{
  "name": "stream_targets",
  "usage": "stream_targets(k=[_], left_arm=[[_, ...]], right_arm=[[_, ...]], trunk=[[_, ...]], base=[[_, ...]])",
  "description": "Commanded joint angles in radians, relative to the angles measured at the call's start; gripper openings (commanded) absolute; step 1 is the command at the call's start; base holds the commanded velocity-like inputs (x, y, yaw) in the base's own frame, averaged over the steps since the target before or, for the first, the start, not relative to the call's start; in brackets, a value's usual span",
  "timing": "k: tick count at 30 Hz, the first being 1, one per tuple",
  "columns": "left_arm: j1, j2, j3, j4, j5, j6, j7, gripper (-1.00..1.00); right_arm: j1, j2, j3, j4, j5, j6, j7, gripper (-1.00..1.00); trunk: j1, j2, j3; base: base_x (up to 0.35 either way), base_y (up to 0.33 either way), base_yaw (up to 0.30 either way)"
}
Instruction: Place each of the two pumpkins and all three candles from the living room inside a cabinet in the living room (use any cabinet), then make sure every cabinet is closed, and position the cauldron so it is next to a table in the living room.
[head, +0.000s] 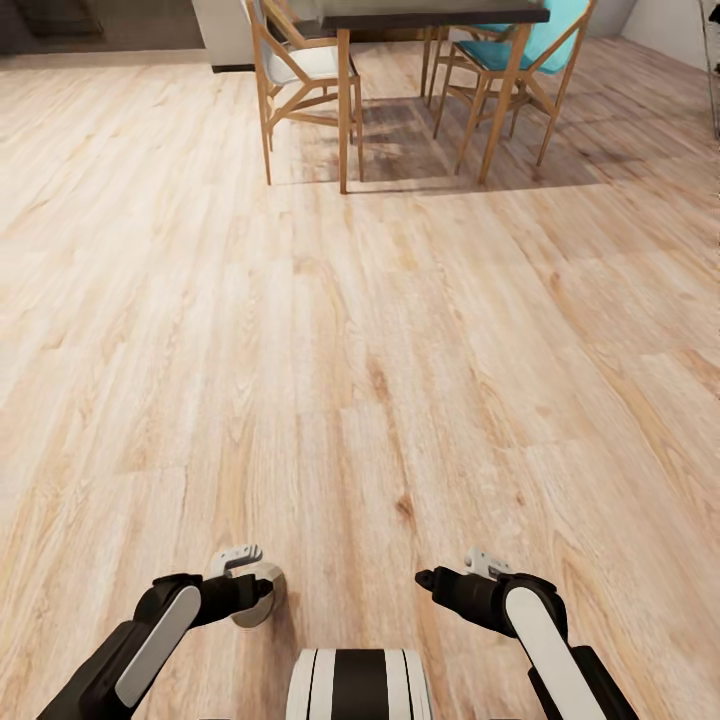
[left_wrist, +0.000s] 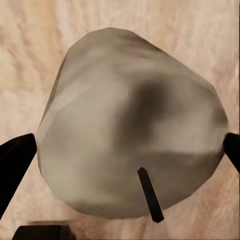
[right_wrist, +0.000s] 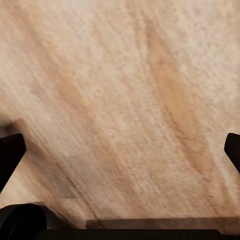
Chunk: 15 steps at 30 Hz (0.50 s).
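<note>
Your left gripper has its jaws closed onto a candle: in the left wrist view the two dark fingertips press against opposite sides of the pale beige-grey stub, and a short dark wick sticks out of its near face. In the head view you can see the same candle tucked under the left gripper, low over the floor just ahead of your base.

Your right gripper holds nothing. Its jaws stand wide apart, the two dark fingertips sitting at opposite borders of the right wrist view with bare pale wood planking between them. In the head view the right gripper hangs near the floor, level with the left one, the two arms folded in on either side of your trunk.

Beyond the grippers a wide stretch of light wood-grain floor runs forward. At its far end stands a table with a dark top and slim wooden legs. A wooden chair with a white seat is drawn up at the table's left end, and a wooden chair with a teal seat stands at its right end. A dark strip of furniture shows at the far left corner of the room, too cut off to identify.
</note>
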Motion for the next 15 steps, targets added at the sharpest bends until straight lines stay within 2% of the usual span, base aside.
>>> stream_targets(k=[1,12,15], left_arm=[[0.000,0.001,-0.003,-0.005,0.010,0.003,0.011,-1.00],[0.000,0.006,0.000,-0.024,0.010,0.014,0.013,-1.00],[0.000,0.008,0.020,-0.035,0.012,0.017,0.014,-1.00]], right_arm=[[-0.001,-0.001,0.002,-0.001,-0.009,0.000,-0.010,1.00],[-0.001,-0.001,0.002,0.002,-0.009,-0.002,-0.009,1.00],[-0.001,-0.001,0.001,0.005,-0.009,-0.002,-0.009,1.00]], trunk=[[-0.001,0.000,0.003],[-0.005,0.003,0.046],[-0.007,0.003,0.057]], base=[[0.000,0.000,0.000],[0.000,0.000,0.000],[0.000,0.000,0.000]])
